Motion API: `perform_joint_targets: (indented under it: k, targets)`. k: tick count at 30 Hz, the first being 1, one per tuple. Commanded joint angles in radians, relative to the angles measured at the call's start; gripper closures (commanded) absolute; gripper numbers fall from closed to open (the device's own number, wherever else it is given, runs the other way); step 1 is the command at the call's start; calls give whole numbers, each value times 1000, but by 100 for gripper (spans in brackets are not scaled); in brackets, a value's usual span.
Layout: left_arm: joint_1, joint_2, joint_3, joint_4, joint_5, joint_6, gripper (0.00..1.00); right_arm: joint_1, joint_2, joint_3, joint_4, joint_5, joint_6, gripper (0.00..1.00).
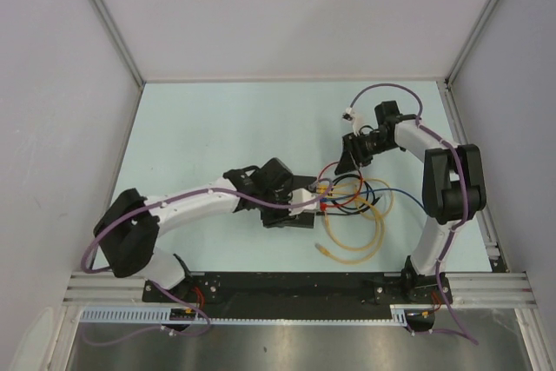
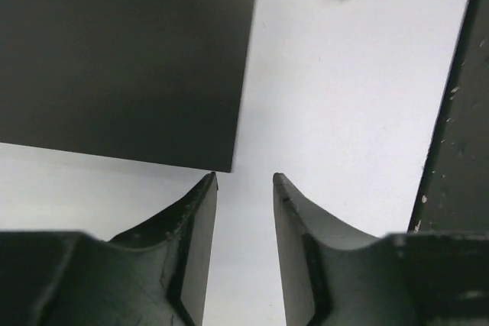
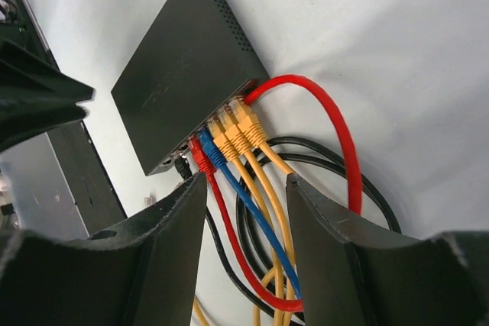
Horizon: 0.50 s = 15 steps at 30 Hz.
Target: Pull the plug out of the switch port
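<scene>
While the left pincer [image 2: 244,179] hangs with its two fingers apart and nothing between them, the switch [image 2: 122,66] lies flat on the table [image 2: 344,97] just beyond its left fingertip, the box's near corner close to that tip but not touching. The right pincer [image 3: 246,181] also stands apart, gripping nothing. The switch lies ahead of it, a little left, socket edge turned toward the fingers. Yellow plugs [image 3: 233,124], a blue plug [image 3: 212,146] and a red plug [image 3: 200,156] sit in the sockets; their cables [image 3: 260,211] run back below the fingers.
</scene>
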Motion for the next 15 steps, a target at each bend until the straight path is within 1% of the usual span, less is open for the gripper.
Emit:
perform_joint_targets:
  k: [1,2,3,4,5,6,7,8,10,11,12,15]
  targets:
    - [40,-94,166,-42,64,-62,53,32,-8,49,-44,17,-92,48]
    - [78,-96,183,-19,46,-108,44,44,-13,61,-97,31,-114,47]
    - [106,-92,218,3,55,-154,40,46,-14,96,-124,54,-131,45]
    - [138,-76,238,37,67,-252,38,47,-14,112,-141,69,-102,43]
    - [199,-63,264,38,71,-309,33,43,-11,133,-150,83,-65,41]
    - [227,-50,316,28,102,-360,30,40,-3,155,-161,74,-38,36]
    - [256,-24,329,19,125,-435,28,38,13,199,-174,62,-30,36]
    - [299,-16,335,26,128,-481,25,40,18,213,-200,56,-65,36]
    - [332,5,329,49,130,-588,23,55,55,239,-211,74,-112,35]
    - [351,29,326,61,124,-612,22,58,82,259,-242,77,-135,35]
    - [356,51,326,60,110,-632,21,52,110,288,-268,57,-149,37]
    - [375,125,318,43,105,-656,22,55,208,362,-357,22,-209,41]
